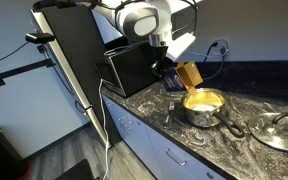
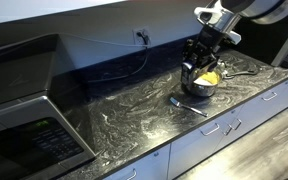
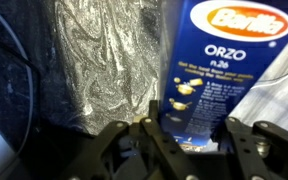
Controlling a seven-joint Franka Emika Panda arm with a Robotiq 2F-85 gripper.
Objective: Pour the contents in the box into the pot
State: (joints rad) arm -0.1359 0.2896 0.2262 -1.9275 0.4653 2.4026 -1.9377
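Note:
My gripper (image 1: 174,68) is shut on the box (image 1: 189,73), a small dark blue carton with tan-orange open flaps, and holds it tilted just above the pot (image 1: 204,103). The pot is a shiny steel saucepan with a yellowish inside and a dark handle pointing to the front right. In the wrist view the box's dark blue front (image 3: 219,70) fills the upper right, between the two black fingers of my gripper (image 3: 189,135). In an exterior view my gripper (image 2: 204,55) hangs over the pot (image 2: 202,84), and the box is hard to make out.
The pot stands on a dark marbled countertop (image 1: 244,150). A glass lid with a metal rim (image 1: 279,130) lies near the pot. A black appliance (image 1: 134,68) stands behind it by the wall. A fork (image 2: 189,106) lies on the counter, and a microwave (image 2: 24,135) sits further along.

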